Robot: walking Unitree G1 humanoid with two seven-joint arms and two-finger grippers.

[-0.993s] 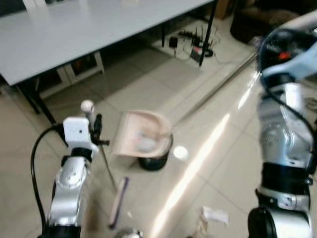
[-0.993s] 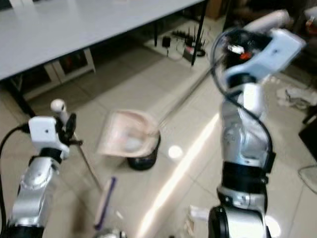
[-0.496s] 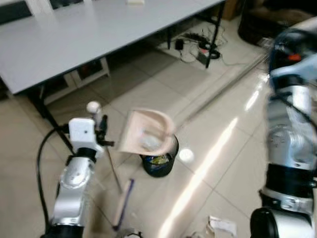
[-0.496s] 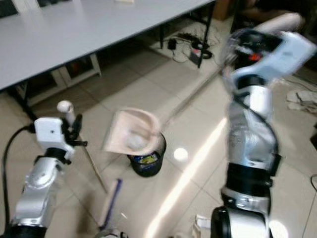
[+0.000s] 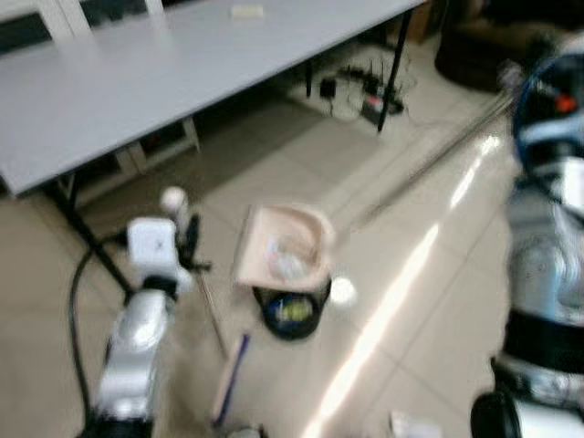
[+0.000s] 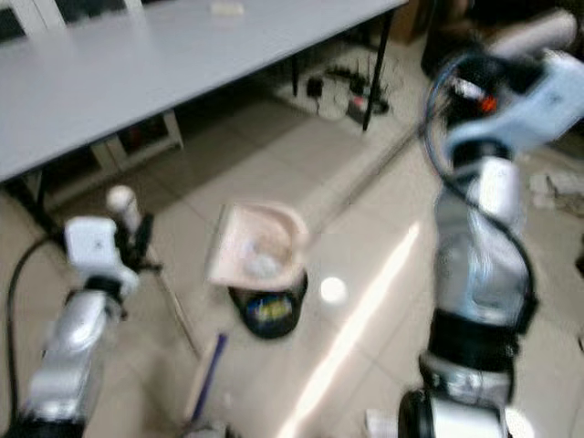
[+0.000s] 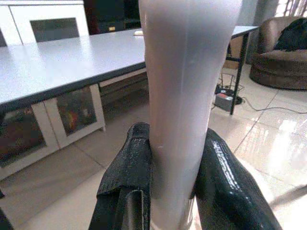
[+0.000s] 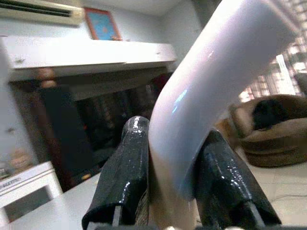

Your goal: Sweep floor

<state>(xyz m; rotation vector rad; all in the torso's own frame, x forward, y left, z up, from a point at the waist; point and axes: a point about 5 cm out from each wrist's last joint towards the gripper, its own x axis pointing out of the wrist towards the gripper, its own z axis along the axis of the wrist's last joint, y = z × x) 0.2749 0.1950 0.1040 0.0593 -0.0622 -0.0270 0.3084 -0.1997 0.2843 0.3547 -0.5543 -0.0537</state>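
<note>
A pink dustpan [image 5: 283,255] with pale debris in it hangs tilted just above a small black bin [image 5: 292,310] on the tiled floor. Its long pale handle [image 5: 420,164] runs up to the right, where my right gripper [image 8: 175,139] is shut on its curved end. My left gripper [image 5: 187,246] is shut on the white broom handle [image 7: 184,96], seen between the fingers in the left wrist view. The broom's thin stick slants down to its brush head [image 5: 228,379], which rests on the floor left of the bin.
A long grey table [image 5: 137,82] stands behind, with one of its black legs [image 5: 87,237] close to my left arm. Cables and a power strip [image 5: 370,96] lie under its far end. A small white round reflection of light and crumpled paper [image 5: 411,424] lie on the tiles.
The whole view has shifted and blurred. The dustpan now sits higher over the bin, so more of the bin's opening shows. Both grippers keep their holds.
</note>
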